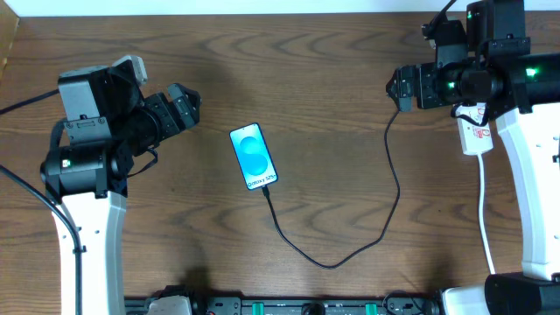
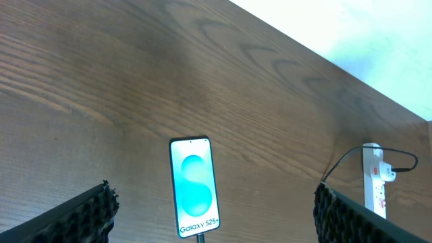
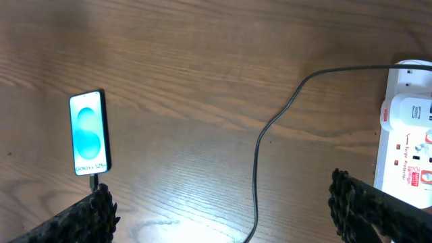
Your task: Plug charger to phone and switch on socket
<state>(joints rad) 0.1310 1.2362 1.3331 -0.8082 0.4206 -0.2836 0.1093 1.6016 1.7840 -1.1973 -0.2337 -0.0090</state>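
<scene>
Here, phone point(image 1: 253, 157) well below spread jaws, touching neither

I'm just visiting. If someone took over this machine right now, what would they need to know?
Left tool: open, empty, hovering left of the phone.
Right tool: open, empty, beside the socket.
Phone lies flat, screen up and lit. The charger runs from the phone's bottom edge to its adapter, which sits in the socket.
Done: the charger looks plugged into the phone.
Left: switch the socket on. Whether it is already on cannot be told.
</scene>
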